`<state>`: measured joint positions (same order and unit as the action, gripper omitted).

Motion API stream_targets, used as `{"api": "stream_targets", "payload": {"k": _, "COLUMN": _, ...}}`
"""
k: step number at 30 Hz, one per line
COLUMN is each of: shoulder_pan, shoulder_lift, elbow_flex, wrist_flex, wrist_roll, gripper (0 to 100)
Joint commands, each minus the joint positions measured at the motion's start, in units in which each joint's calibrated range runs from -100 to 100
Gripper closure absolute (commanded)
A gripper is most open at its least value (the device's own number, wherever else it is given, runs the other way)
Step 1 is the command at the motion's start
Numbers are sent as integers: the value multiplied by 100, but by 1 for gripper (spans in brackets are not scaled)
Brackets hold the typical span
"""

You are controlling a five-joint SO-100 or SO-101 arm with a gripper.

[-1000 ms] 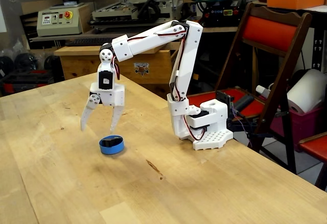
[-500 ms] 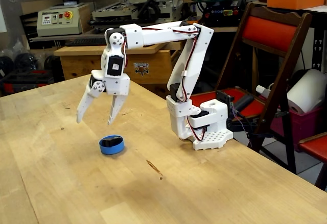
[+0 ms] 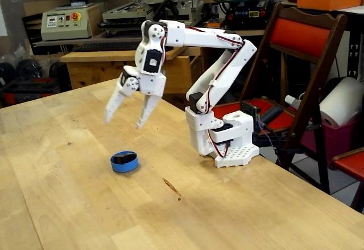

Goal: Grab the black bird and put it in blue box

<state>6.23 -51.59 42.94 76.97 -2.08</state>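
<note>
Here the worktop (image 3: 68, 193) fills most of the fixed view, a pale wooden slab with a small dark stain right of its middle. On its right part stands the white arm (image 3: 216, 62), base near the edge, upper link raised and folded so that the wrist hangs over the wood. The jaws (image 3: 122, 122) point down and to the left, spread wide, with nothing between them; they hang well above the surface.

Below and a little left of them sits the blue box (image 3: 124, 162), a low round dish. Inside it lies the bird (image 3: 124, 159), seen only as a dark lump level with the rim; beak, face patch and base are too small to make out. It seems to rest wholly within the dish, though whether it is upright or on its side I cannot tell.

Judging from this, the placing looks done and the arm only needs to clear away. The risk is mostly in that retreat: a low sweep of the fingers across the dish could nudge it along the smooth wood or tip the bird over the shallow rim, since the rim looks barely taller than the toy. A light dish like this would probably slide at the slightest touch.
</note>
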Motion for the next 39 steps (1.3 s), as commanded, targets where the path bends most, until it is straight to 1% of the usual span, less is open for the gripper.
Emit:
{"api": "stream_targets", "payload": {"k": 1, "shoulder_pan": -45, "shoulder_lift": -964, "elbow_flex": 741, "wrist_flex": 66, "wrist_roll": -29, "gripper": 81}}
{"api": "stream_targets", "payload": {"k": 5, "shoulder_pan": -60, "shoulder_lift": -1555, "elbow_flex": 1254, "wrist_flex": -140, "wrist_roll": -29, "gripper": 95}}
{"api": "stream_targets", "payload": {"k": 7, "shoulder_pan": -60, "shoulder_lift": -1795, "elbow_flex": 1458, "wrist_flex": -306, "wrist_roll": -29, "gripper": 100}}
{"api": "stream_targets", "payload": {"k": 13, "shoulder_pan": -104, "shoulder_lift": -2436, "elbow_flex": 2467, "wrist_flex": -796, "wrist_roll": -29, "gripper": 95}}
{"api": "stream_targets", "payload": {"k": 19, "shoulder_pan": -645, "shoulder_lift": -3018, "elbow_flex": 3246, "wrist_flex": -1072, "wrist_roll": -29, "gripper": 96}}
{"api": "stream_targets", "payload": {"k": 27, "shoulder_pan": -1341, "shoulder_lift": -3737, "elbow_flex": 3378, "wrist_flex": -1151, "wrist_roll": -24, "gripper": 96}}
{"api": "stream_targets", "payload": {"k": 39, "shoulder_pan": -1356, "shoulder_lift": -3814, "elbow_flex": 3396, "wrist_flex": -1128, "wrist_roll": -5, "gripper": 95}}
